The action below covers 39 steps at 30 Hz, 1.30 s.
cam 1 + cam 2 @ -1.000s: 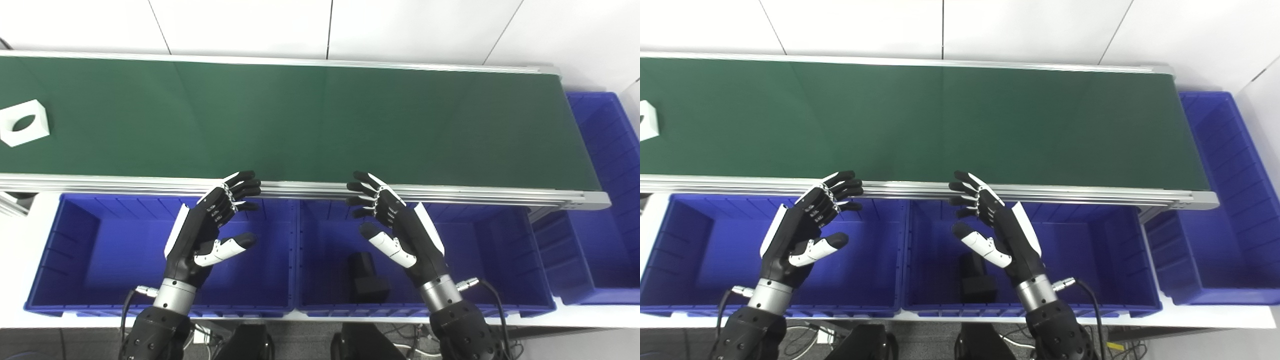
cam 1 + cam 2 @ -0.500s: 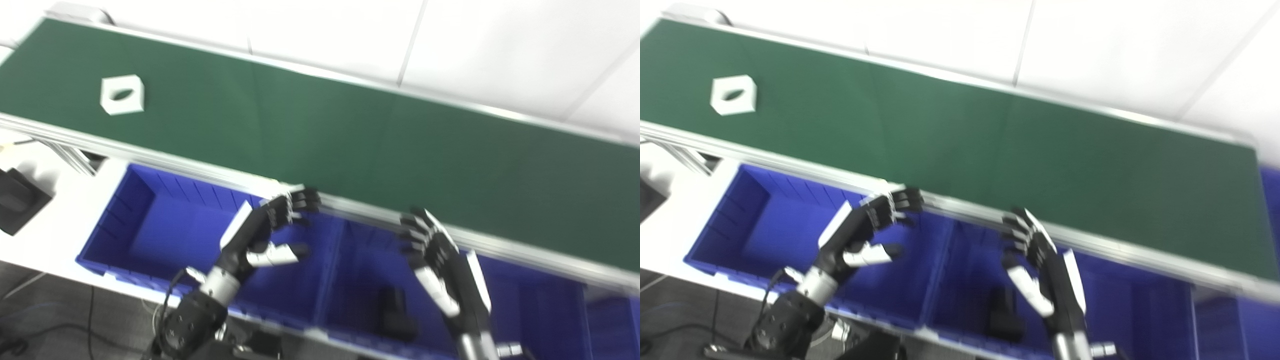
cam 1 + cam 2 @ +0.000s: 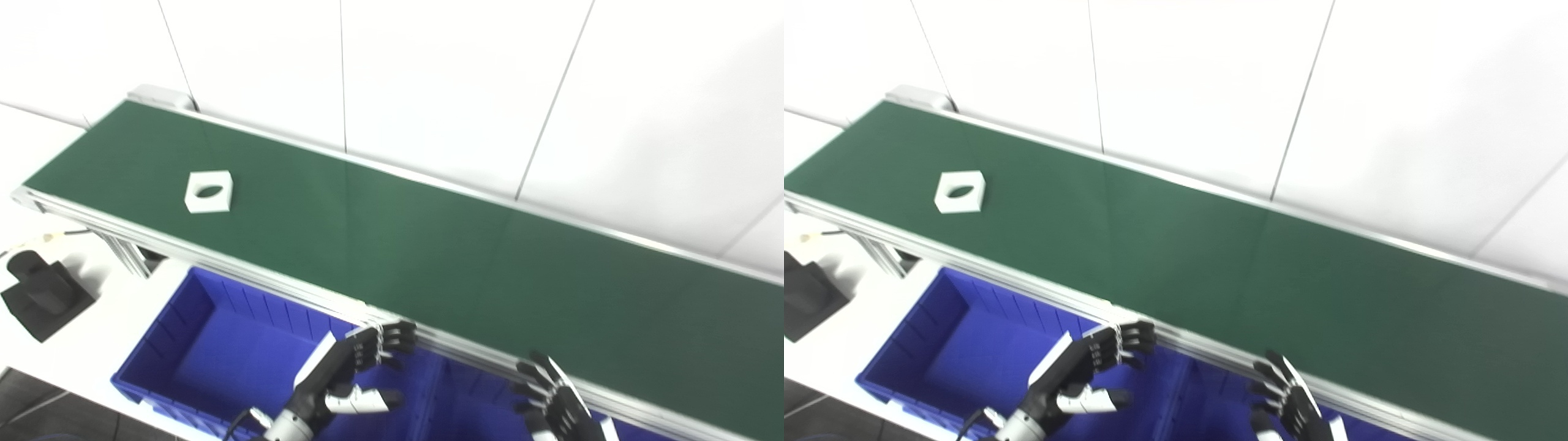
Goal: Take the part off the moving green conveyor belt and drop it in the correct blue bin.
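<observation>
A white square part with a round hole [image 3: 209, 192] lies on the green conveyor belt [image 3: 429, 257] toward its left end. My left hand [image 3: 346, 380] hovers open over the left blue bin [image 3: 208, 349], just below the belt's near rail, holding nothing. My right hand [image 3: 554, 407] is at the bottom edge, fingers spread and empty, beside the rail. Both hands are far to the right of the white part.
A black block [image 3: 40, 294] sits on the white table to the left of the bins. The belt's aluminium near rail [image 3: 245, 275] runs between bins and belt. A white panelled wall stands behind the belt.
The camera has swung up and left, so the whole picture has shifted. The white part now shows further along the belt. Both hands keep their open pose by the rail.
</observation>
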{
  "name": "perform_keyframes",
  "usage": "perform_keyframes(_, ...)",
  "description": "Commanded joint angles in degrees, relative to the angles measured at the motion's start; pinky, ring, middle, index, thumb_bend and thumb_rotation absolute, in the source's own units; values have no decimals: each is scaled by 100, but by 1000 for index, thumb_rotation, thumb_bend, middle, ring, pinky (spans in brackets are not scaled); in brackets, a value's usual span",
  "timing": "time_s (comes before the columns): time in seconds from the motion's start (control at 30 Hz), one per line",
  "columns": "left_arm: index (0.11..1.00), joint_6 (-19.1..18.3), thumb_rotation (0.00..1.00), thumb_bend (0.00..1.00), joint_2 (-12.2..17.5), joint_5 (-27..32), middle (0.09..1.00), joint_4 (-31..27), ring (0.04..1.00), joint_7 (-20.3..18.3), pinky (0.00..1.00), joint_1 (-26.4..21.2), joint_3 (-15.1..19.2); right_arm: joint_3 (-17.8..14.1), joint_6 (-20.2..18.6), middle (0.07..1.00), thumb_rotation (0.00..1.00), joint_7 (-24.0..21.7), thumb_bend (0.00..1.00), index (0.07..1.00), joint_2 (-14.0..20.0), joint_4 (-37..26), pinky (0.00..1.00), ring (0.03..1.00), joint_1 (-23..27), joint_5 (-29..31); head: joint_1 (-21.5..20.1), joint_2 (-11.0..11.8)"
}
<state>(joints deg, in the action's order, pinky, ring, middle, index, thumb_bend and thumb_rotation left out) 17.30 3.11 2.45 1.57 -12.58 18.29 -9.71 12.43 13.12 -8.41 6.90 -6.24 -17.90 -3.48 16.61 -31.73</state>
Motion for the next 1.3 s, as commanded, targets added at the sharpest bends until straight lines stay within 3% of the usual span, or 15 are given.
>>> perform_keyframes(0.0, 782, 256, 460, 957, -29, 10, 763, -62, 731, -6, 635, -103, -34, -38, 357, 833, 715, -22, 526, 893, 2, -41, 655, 754, 76, 64, -9, 63)
perform_keyframes(0.47, 770, 484, 439, 968, -53, -25, 752, 303, 722, 17, 626, -270, -35, -76, 580, 831, 690, -32, 531, 887, 5, 340, 629, 744, 237, 120, 148, 367)
perform_keyframes(0.7, 769, 461, 433, 980, 49, -17, 736, 137, 710, -22, 620, -291, -9, -77, 662, 833, 699, -28, 511, 891, -21, 497, 631, 748, 317, 115, 167, 480)
perform_keyframes(1.13, 733, -645, 368, 986, 771, 106, 735, -1622, 708, -293, 627, -334, 101, -107, 649, 828, 672, -7, 495, 882, -62, 600, 620, 737, 410, 115, 262, 568)
perform_keyframes(1.27, 732, -1153, 341, 991, 1083, 70, 748, -2330, 720, -333, 637, -438, 264, -108, 629, 826, 684, -25, 508, 882, -69, 616, 619, 734, 426, 141, 264, 564)
